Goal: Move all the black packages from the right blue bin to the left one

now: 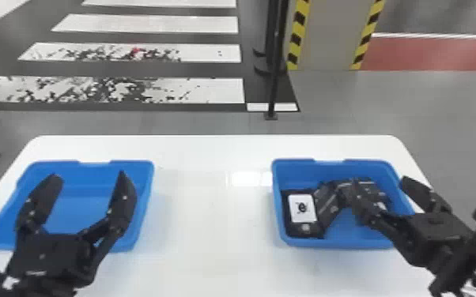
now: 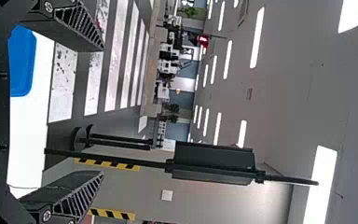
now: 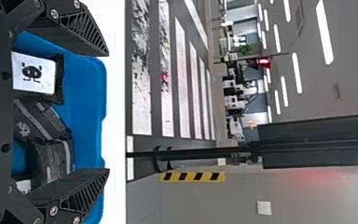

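Black packages [image 1: 330, 201] lie in the right blue bin [image 1: 340, 242] (one bears a white label [image 1: 296, 215]). Right gripper [image 1: 380, 181]: above that bin, fingers wide apart. Left gripper [image 1: 88, 176]: fingers likewise spread, over the left blue bin [image 1: 85, 215]. Both bins rest on a white table [image 1: 209, 245].
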Motion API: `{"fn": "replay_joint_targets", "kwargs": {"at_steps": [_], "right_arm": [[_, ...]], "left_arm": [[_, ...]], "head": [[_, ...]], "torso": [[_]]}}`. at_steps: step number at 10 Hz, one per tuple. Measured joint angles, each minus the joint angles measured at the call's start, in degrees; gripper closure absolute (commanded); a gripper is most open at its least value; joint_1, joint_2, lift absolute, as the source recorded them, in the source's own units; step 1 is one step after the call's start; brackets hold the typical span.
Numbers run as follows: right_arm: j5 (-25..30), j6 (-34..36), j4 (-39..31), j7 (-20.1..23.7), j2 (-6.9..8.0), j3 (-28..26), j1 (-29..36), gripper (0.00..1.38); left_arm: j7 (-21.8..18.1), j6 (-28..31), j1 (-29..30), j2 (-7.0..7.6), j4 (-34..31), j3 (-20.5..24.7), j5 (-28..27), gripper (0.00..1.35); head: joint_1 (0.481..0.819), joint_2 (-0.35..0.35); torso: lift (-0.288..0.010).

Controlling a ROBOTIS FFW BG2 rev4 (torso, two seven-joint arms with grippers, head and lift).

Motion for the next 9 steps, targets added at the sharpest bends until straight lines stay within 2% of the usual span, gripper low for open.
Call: {"fn": "replay_joint_targets", "kwargs": {"at_steps": [2, 3, 4, 6, 7, 9], "right_arm": [[-0.04, 7.17, 4.95, 2.34, -0.58, 1.52, -5.53, 0.15], [0.46, 8.01, 8.70, 3.39, -0.82, 2.46, -8.00, 0.15], [0.85, 8.17, 13.00, 4.81, -1.00, 3.20, -10.39, 0.15], [0.85, 7.76, 19.78, 6.98, -1.30, 4.60, -14.58, 0.29], [0.95, 7.30, 21.22, 7.34, -1.56, 5.82, -16.00, 0.33], [0.55, 6.96, 22.95, 7.34, -1.79, 7.20, -17.71, 0.32]], "left_arm": [[-0.06, -0.13, -0.12, 0.00, 0.13, -0.07, 0.02, 0.10], [-0.09, -0.14, -0.22, 0.00, 0.23, -0.10, 0.03, 0.10], [-0.16, -0.14, -0.31, 0.00, 0.31, -0.13, 0.03, 0.10], [-0.23, -0.24, -0.50, 0.00, 0.46, -0.21, 0.05, 0.10], [-0.26, -0.27, -0.56, 0.00, 0.54, -0.22, 0.11, 0.10], [-0.27, -0.39, -0.79, 0.03, 0.72, -0.30, 0.14, 0.10]], "head": [[0.695, 0.012], [0.695, 0.015], [0.695, 0.017], [0.695, 0.020], [0.695, 0.031], [0.695, 0.043]], "torso": [[-0.132], [-0.132], [-0.132], [-0.132], [-0.132], [-0.132]]}}
